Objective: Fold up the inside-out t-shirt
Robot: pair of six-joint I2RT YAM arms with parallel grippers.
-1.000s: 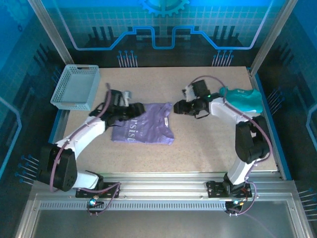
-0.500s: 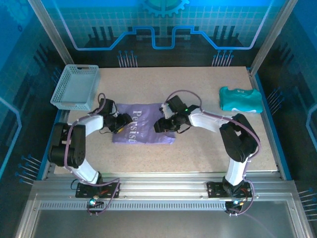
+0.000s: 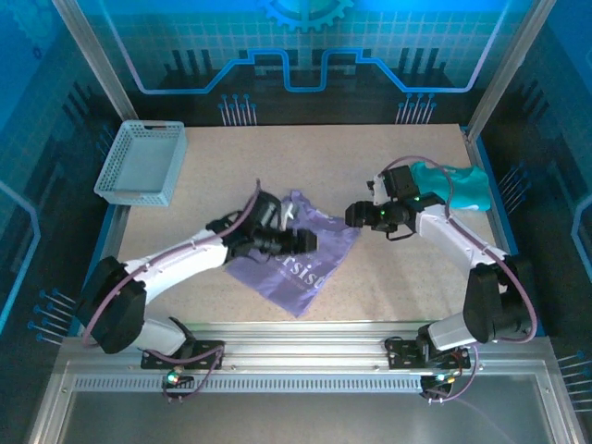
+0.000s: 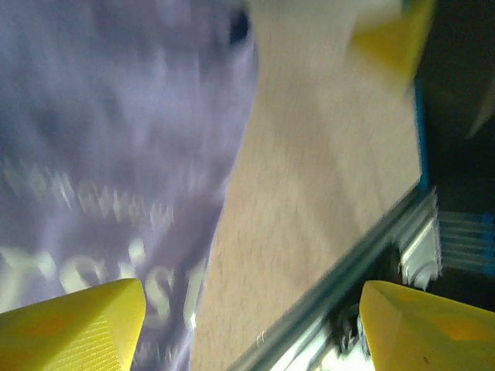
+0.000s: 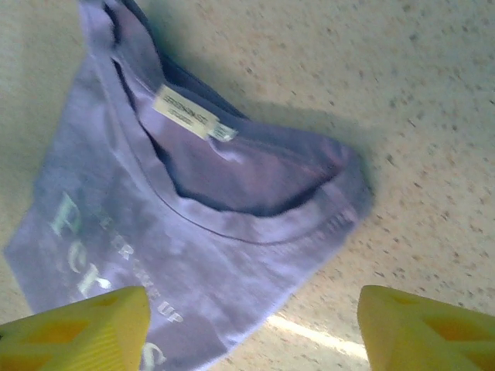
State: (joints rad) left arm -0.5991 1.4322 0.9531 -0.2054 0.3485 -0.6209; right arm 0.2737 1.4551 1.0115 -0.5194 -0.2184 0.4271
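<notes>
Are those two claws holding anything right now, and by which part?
Nothing. The left gripper and right gripper are both open; the lavender-purple cloth t-shirt lies unheld.

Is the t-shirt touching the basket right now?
Apart. The top view shows a wide stretch of bare table between the t-shirt and the basket.

Top external: I'm looking down from above and behind my arm bases, taking in the whole table [image 3: 407,268].
Left wrist: I'm skimming close over the t-shirt [image 4: 100,139], blurred.
Right wrist: I'm facing down at it, close.
Shared: all three are catching the t-shirt.
</notes>
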